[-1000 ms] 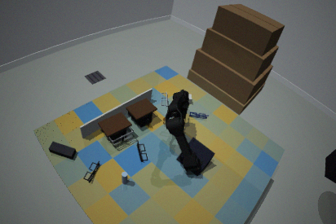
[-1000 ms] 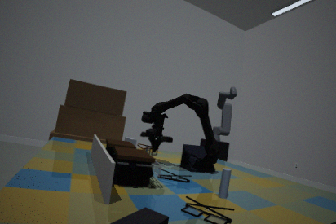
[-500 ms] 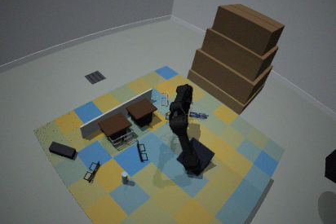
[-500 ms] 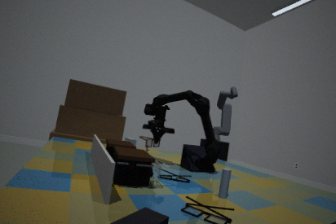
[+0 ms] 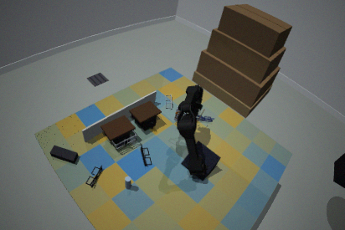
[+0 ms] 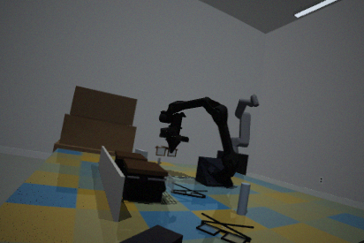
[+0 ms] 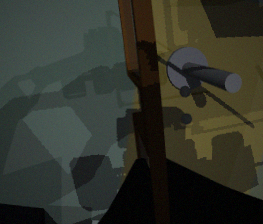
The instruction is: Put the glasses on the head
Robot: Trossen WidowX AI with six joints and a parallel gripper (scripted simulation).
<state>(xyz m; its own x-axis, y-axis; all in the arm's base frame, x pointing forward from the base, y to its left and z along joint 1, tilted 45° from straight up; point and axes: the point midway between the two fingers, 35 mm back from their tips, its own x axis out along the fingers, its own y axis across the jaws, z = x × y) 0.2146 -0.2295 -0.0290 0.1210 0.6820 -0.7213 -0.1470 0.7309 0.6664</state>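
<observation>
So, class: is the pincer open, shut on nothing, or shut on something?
Shut on something. In the exterior view the pincer hangs above the floor with the brown-framed glasses dangling from its tip; the wrist view shows a brown frame bar running up from the fingers.
</observation>
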